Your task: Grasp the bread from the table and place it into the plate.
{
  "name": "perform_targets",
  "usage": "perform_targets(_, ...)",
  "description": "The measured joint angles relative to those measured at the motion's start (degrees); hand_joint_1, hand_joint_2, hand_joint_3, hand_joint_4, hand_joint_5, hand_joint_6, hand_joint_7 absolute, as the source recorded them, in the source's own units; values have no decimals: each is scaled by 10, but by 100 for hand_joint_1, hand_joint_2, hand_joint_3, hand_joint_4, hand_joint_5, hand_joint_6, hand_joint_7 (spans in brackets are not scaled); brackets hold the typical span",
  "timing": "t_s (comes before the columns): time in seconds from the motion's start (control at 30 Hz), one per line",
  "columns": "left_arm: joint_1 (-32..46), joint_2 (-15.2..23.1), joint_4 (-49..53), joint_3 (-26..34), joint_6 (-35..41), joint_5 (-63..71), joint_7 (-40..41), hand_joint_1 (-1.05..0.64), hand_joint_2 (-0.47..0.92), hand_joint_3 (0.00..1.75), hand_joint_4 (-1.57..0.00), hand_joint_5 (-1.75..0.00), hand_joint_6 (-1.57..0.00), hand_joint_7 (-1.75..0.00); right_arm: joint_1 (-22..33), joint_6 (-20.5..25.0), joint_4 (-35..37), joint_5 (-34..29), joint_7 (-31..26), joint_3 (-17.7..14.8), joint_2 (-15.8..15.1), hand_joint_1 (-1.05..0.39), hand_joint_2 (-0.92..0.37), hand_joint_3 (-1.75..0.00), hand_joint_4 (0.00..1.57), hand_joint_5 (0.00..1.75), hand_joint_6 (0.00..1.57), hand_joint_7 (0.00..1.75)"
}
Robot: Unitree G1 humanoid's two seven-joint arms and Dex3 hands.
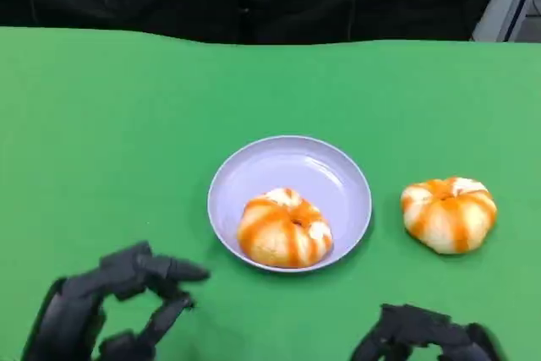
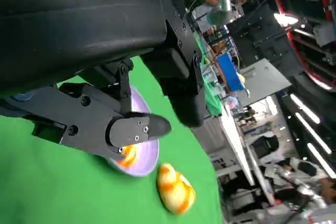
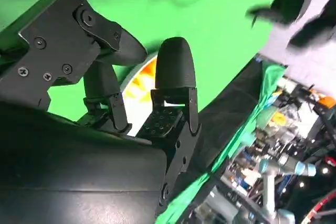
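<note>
Green surface (image 1: 101, 124), far edge running against a dark backdrop; near edge under my hands. Broad bare green on the left side and toward the far edge; a strip of bare green separates both hands from the plate.

Lavender plate (image 1: 321, 166) sits mid-surface. One bread bun (image 1: 284, 227) lies inside it, against the near rim. A second bread bun (image 1: 449, 213) lies on the surface to the right of the plate, apart from its rim, with open green around it.

Both buns: round, pale dough, glossy orange stripes running to a dimpled centre.

My left hand (image 1: 114, 302) at the near left edge: holds nothing, fingers apart and pointing toward the plate. My right hand (image 1: 423, 337) at the near edge, below the loose bun: cut off by the frame, fingers curled in around nothing.

Left wrist view: fingers cover most of the plate. Right wrist view: only an orange sliver of bun shows behind the fingers.
</note>
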Motion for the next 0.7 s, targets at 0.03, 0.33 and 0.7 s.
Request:
perform_targets(0.03, 9, -2, -2, 1, -5, -2, -2, 0, 39, 138, -84, -162, -85, -138, 4, -2, 0, 2, -2, -4, -1, -8, -33, -118, 86, 141, 91, 106)
perform_targets(0.33, 36, -15, 7, 2, -7, -13, -22, 3, 38, 138, -87, -172, -83, -151, 29, -39, 0, 34, -14, -23, -5, -8, -27, -133, 82, 145, 87, 112)
perform_targets(0.7, 7, -27, 31, 11, -1, -10, -31, 3, 38, 138, -85, -173, -82, -152, 15, -64, 7, 38, -32, -39, 5, -7, -32, -127, 77, 153, 84, 114)
